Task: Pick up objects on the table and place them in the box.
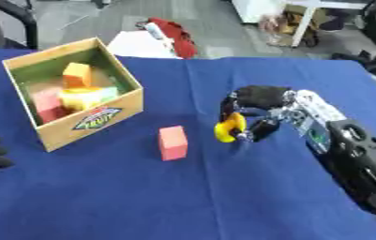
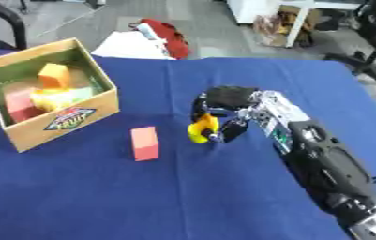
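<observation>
Your work surface is a table (image 1: 223, 197) covered in a blue cloth. On it, at the far left, you have an open wooden box (image 1: 92, 123) with a label on its front wall. A red block (image 1: 173, 143) stands upright on the cloth just right of the box, apart from it.

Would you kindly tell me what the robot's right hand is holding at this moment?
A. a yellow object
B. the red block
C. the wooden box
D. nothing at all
A: the right hand has its fingers curled round a yellow object, while the red block stands apart on the blue table, beside the wooden box.
</observation>
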Available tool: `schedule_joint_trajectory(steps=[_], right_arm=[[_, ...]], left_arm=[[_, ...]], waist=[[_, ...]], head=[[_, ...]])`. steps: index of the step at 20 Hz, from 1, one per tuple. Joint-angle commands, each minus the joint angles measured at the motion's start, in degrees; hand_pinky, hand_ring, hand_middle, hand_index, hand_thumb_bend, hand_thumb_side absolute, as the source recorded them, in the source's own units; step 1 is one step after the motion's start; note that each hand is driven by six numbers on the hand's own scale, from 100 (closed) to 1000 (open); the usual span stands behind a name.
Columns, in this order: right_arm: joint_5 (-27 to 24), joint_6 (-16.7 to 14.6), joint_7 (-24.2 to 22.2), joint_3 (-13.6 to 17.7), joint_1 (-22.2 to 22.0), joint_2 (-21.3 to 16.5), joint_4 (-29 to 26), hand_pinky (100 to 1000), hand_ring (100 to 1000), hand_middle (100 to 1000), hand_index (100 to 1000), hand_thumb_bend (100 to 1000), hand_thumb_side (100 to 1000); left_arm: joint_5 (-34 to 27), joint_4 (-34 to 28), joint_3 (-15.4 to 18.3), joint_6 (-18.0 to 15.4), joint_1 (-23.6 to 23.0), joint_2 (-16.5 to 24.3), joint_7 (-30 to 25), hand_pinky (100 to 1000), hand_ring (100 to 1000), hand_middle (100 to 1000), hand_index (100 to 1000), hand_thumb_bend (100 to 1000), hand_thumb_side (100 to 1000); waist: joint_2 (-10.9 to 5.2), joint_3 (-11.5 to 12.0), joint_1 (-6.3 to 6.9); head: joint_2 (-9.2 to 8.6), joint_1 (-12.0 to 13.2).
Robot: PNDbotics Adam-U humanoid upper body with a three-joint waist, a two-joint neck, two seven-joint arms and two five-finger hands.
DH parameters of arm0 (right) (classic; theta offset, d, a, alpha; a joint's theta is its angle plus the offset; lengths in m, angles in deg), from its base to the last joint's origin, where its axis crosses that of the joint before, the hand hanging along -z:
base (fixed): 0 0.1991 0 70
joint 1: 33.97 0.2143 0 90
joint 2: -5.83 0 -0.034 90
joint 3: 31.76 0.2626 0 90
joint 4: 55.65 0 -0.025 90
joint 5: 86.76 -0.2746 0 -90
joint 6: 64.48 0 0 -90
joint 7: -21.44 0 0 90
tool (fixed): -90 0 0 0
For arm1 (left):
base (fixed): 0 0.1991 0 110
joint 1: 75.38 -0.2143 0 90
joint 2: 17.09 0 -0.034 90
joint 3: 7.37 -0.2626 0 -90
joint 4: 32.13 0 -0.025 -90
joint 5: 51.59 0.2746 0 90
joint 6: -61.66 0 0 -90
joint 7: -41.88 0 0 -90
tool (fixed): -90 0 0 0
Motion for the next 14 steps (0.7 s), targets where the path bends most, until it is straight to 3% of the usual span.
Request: schedule_joint_trajectory(steps=[1,5,9,14], right_arm=[[-4.14,1.18,-0.40,1.66,3.70,-0.46,-1.08,718,619,417,414,100,100],[-6.68,2.22,-2.39,1.87,10.41,2.96,2.41,713,604,415,420,100,100],[-7.49,3.25,-3.07,3.27,18.31,9.91,9.89,711,584,411,423,100,100],[-1.14,4.00,-2.21,5.40,25.06,18.62,17.50,724,615,461,496,100,100]], left_arm=[[-0.05,-0.74,0.20,-0.16,0.50,0.74,0.12,689,571,587,767,100,746],[-0.10,-0.77,-0.01,-0.18,0.71,0.64,-0.07,689,571,587,767,100,746],[-0.29,-0.80,-0.55,-0.21,1.36,0.44,-0.55,689,571,588,767,100,746],[-0.32,-0.82,-1.54,-0.16,2.40,0.34,-1.51,689,571,588,767,100,748]], waist=[[-1.48,0.13,0.84],[-1.37,0.58,0.89],[-1.00,2.20,0.93],[-0.47,5.78,0.48]], head=[[0.16,-0.10],[-0.03,-0.43],[-0.70,-1.46],[-1.46,-3.31]])
